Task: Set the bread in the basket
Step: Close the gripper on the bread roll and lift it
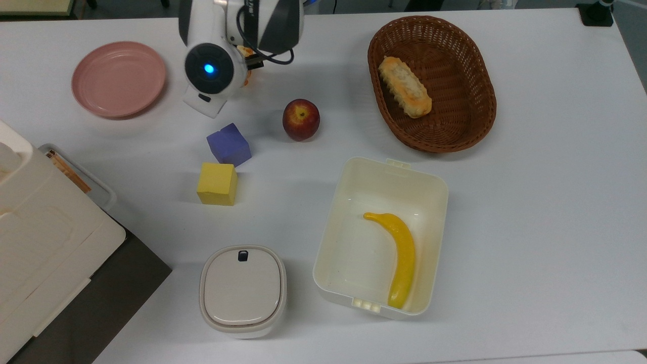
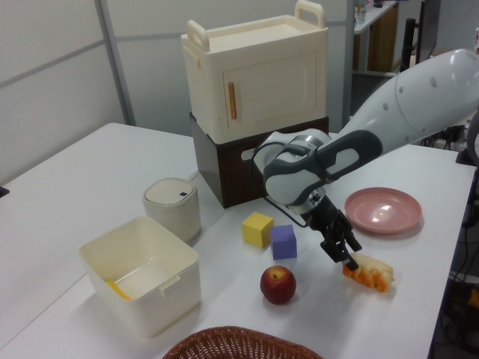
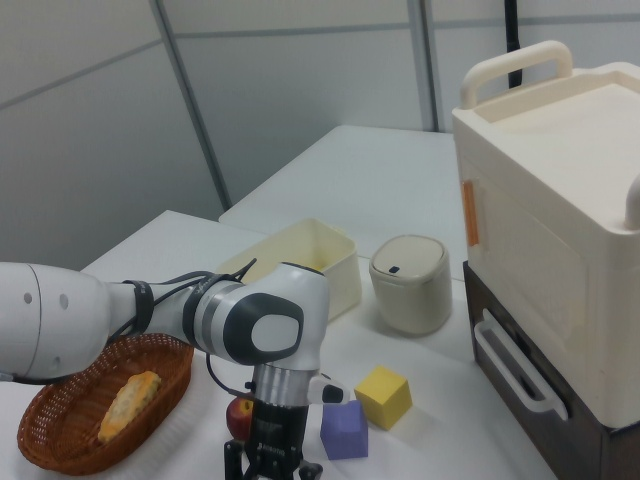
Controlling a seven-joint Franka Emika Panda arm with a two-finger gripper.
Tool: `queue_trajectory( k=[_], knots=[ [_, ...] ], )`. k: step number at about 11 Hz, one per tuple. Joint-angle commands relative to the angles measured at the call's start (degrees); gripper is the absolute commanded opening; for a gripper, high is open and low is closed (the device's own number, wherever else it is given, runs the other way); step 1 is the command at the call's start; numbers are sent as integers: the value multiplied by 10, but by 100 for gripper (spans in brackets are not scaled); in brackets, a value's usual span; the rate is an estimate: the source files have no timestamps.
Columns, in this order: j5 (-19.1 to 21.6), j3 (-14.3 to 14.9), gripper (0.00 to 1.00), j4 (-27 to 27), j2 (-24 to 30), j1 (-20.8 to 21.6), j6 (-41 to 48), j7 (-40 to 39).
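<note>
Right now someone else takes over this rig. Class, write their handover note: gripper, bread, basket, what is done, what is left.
Gripper: down at the bread's end nearest the apple in the left view; still mostly open, closing.
Bread: lying on the table, beside the pink plate, not lifted.
Basket: across the table, a longer loaf already in it.
Done: approach to the bread.
Left: grasp, lift, carry to the basket, release.
</note>
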State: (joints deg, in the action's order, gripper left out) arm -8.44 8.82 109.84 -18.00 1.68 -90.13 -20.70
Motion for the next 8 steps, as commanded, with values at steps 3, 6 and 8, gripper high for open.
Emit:
queue_trajectory(
  k=[3, 6, 8],
  knots=[
    [-13, -2, 0, -40, 9, 16, -4, 43],
    [-2, -13, 0, -145, 13, 19, 84, 44],
    [26, -42, 0, -197, 14, 17, 106, 49]
  ],
)
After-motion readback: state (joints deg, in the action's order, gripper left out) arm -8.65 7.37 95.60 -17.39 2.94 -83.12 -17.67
